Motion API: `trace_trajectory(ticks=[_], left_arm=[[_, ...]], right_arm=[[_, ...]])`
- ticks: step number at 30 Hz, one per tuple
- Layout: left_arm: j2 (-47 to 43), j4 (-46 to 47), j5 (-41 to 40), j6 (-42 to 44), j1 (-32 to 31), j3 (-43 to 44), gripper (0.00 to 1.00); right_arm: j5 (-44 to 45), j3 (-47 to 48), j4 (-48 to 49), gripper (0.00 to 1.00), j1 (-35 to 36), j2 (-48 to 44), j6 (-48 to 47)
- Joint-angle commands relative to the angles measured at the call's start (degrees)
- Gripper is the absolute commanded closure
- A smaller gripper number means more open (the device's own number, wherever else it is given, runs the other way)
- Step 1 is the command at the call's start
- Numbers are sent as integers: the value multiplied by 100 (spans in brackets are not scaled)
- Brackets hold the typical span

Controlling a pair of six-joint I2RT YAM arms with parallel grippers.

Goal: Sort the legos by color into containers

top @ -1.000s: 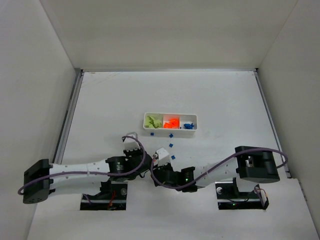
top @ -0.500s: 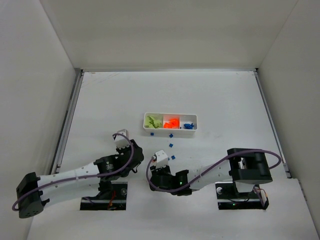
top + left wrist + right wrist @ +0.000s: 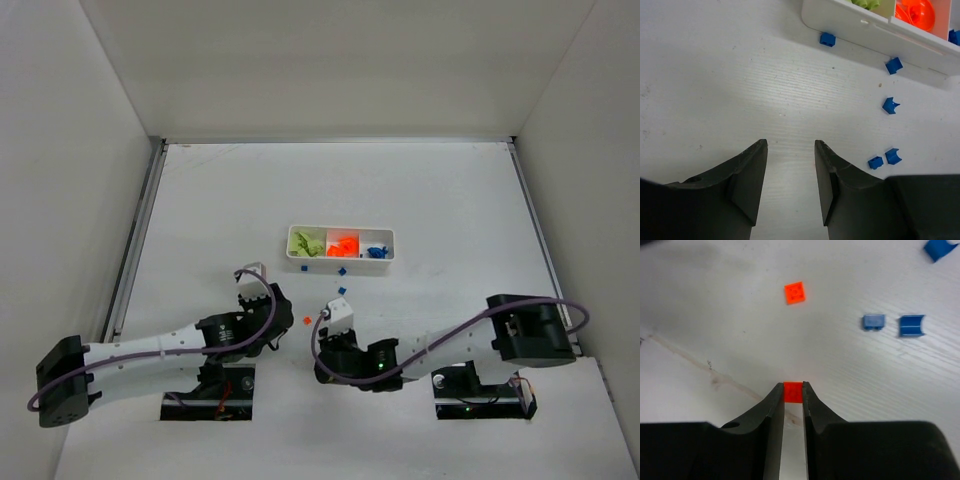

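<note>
The long white tray holds lime green legos in its left container, orange ones in the middle and blue ones on the right. My right gripper is shut on a tiny orange brick, pinched at the fingertips low over the table. A second orange brick lies flat just ahead of it. My left gripper is open, with only bare table between its fingers.
Loose blue bricks lie in front of the tray: one against its wall, others, and a pair beside my right arm. The right wrist view shows three. White walls enclose the table.
My right gripper has closed onto the orange brick. My left gripper has opened wider and drawn back slightly; a loose orange brick now shows between the two grippers.
</note>
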Motion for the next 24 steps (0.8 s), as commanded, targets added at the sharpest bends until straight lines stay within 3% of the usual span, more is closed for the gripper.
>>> trace_trajectory(ticks=[1,6,11,16,21,24], left_arm=[[66,340,60,85,-157,-127,59],[628,771,131,15,-534,-92,58],[1340,1237,130,155,-904,75,56],[1850,1326,122,190,-1045,242,56],[2140,1291,-1,295,-1115,356,56],[2307,1334,-45,401,-1133,383,56]], right_arm=[[318,-241,-140,78,-88,-897,30],[240,-320,53,78,-904,-1803,-961],[-655,-250,834,78,-2564,-2173,-2035],[-1561,205,1170,78,-3787,-1560,-2326],[-1861,838,1214,77,-4114,-795,-2493],[-1818,1164,1231,63,-4263,-399,-2546]])
